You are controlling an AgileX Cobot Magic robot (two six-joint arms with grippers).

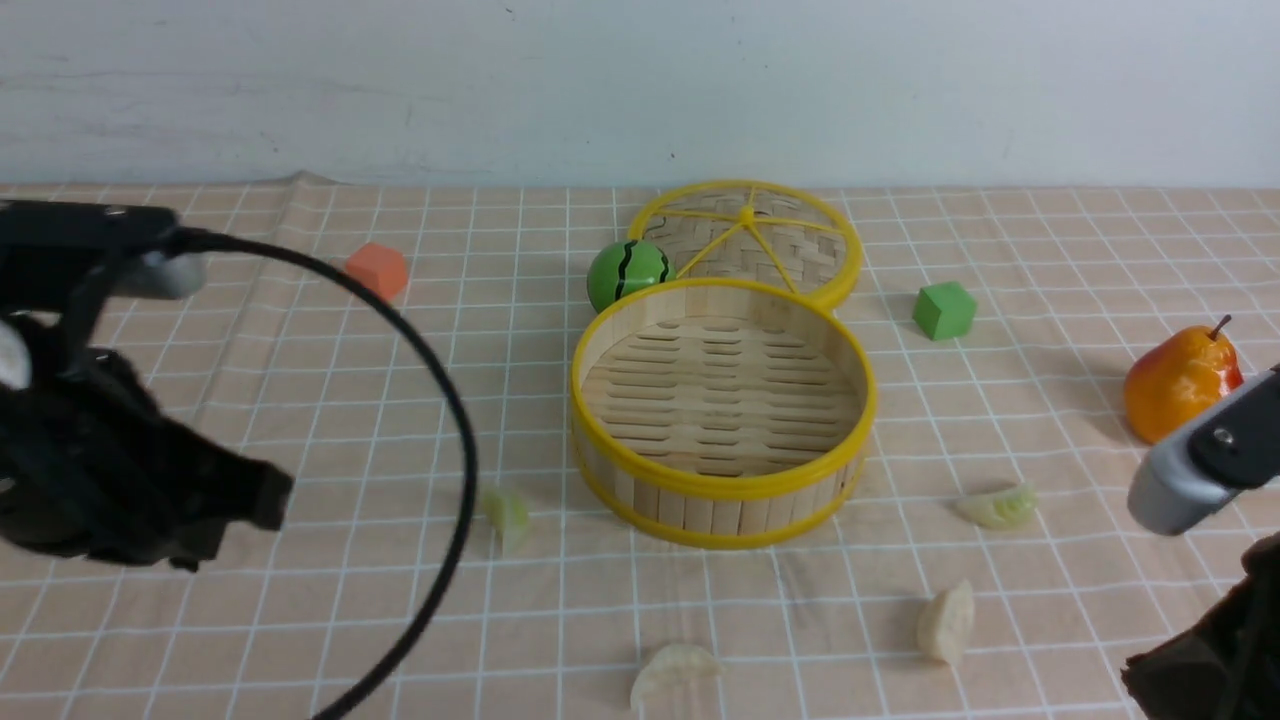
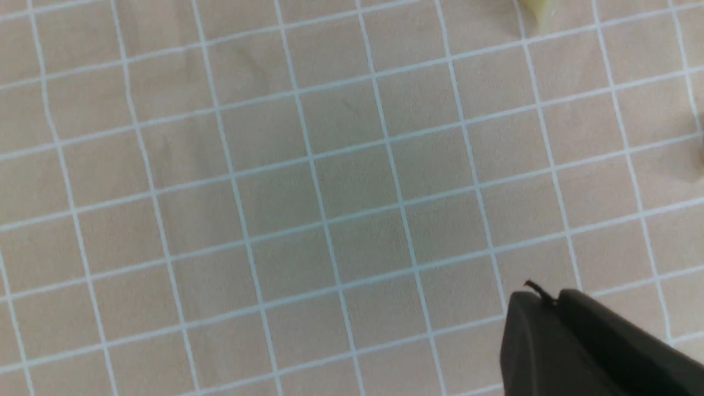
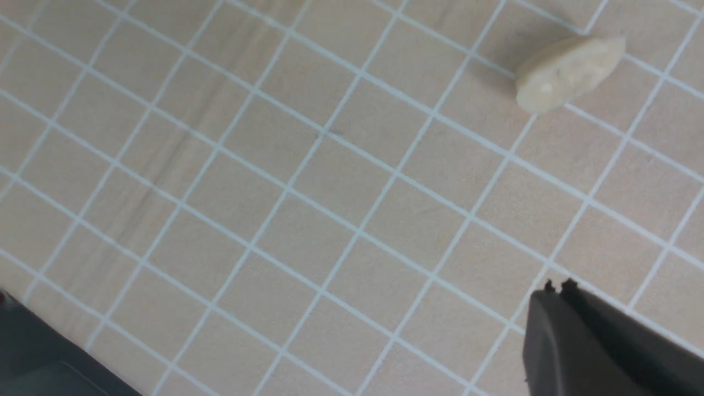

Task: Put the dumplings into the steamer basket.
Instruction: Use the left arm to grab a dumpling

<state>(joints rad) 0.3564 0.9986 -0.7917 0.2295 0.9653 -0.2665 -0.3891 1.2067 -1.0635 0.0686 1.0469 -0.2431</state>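
Observation:
The steamer basket (image 1: 722, 490), round with yellow rims and a slatted floor, stands empty at the table's middle. Four pale dumplings lie on the cloth around it: one to its left (image 1: 508, 516), one to its right (image 1: 997, 507), and two in front (image 1: 946, 622) (image 1: 672, 672). My left gripper (image 1: 265, 497) (image 2: 544, 300) hangs over bare cloth at the left, jaws shut and empty; a dumpling (image 2: 542, 11) shows at that wrist view's edge. My right gripper (image 1: 1150, 680) (image 3: 556, 289) is at the front right, shut and empty, a dumpling (image 3: 569, 71) some way beyond it.
The flat woven lid (image 1: 745, 240) lies behind the basket, with a green ball (image 1: 628, 273) beside it. An orange block (image 1: 378, 270) sits at back left, a green cube (image 1: 944, 310) at back right and a pear (image 1: 1180, 380) at far right. A black cable (image 1: 455, 420) loops by the left arm.

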